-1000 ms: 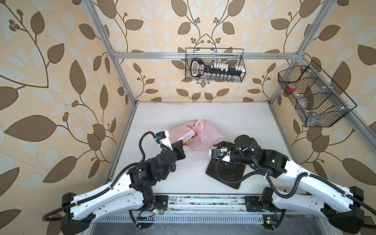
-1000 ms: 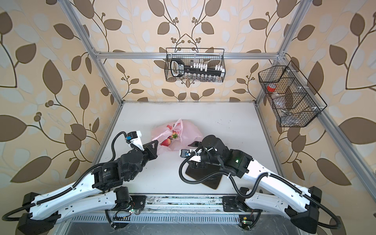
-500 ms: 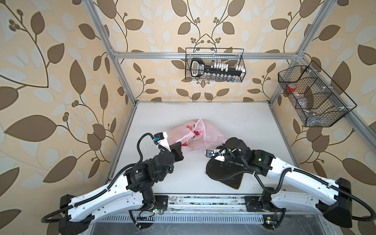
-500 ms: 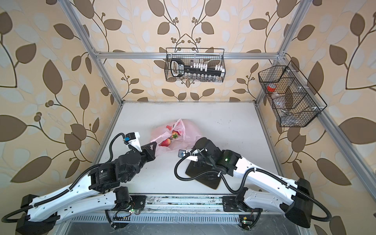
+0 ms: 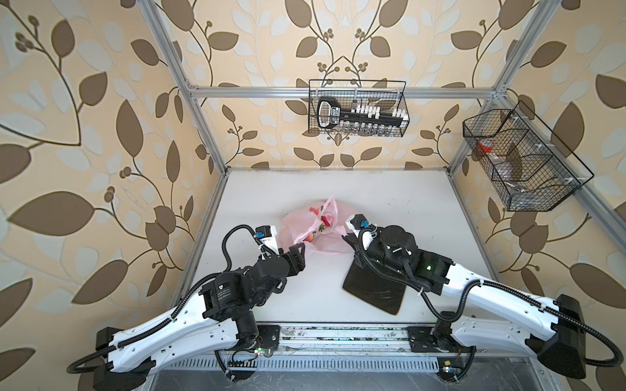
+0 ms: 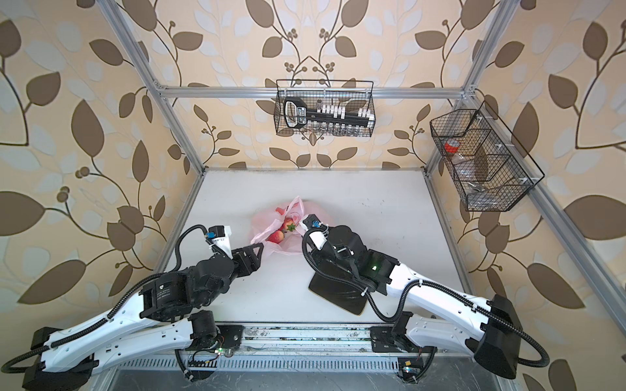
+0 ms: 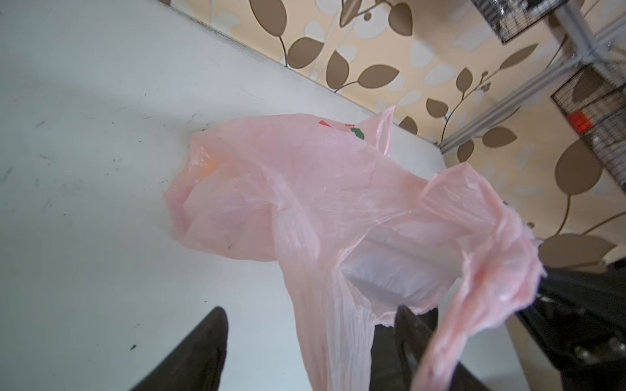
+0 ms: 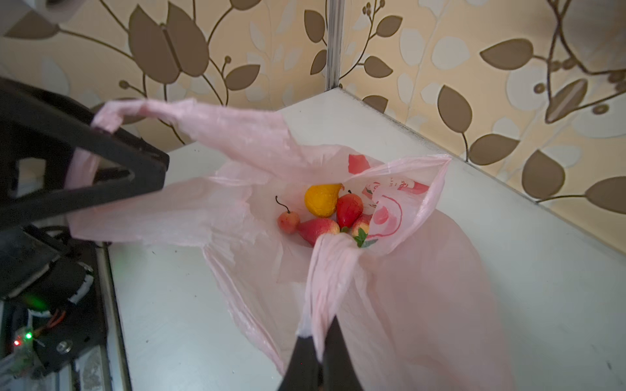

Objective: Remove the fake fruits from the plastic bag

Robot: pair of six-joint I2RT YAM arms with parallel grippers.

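The plastic bag lies crumpled and pale pink mid-table, mouth open. Inside it sit the fake fruits: a yellow pear, a red strawberry, a small red apple and a red-pink one; two red ones show in both top views. My right gripper is shut on one bag handle. My left gripper stands open at the bag's near left. The other handle hangs loose over one of its fingers.
A square black plate lies under my right arm, near the front edge. Wire baskets hang on the back wall and the right wall. Bare white table lies behind and to the right of the bag.
My left gripper opened and released its pinch on the bag handle, which now drapes over one finger. My right gripper moved from over the plate to the bag and shut on the other handle.
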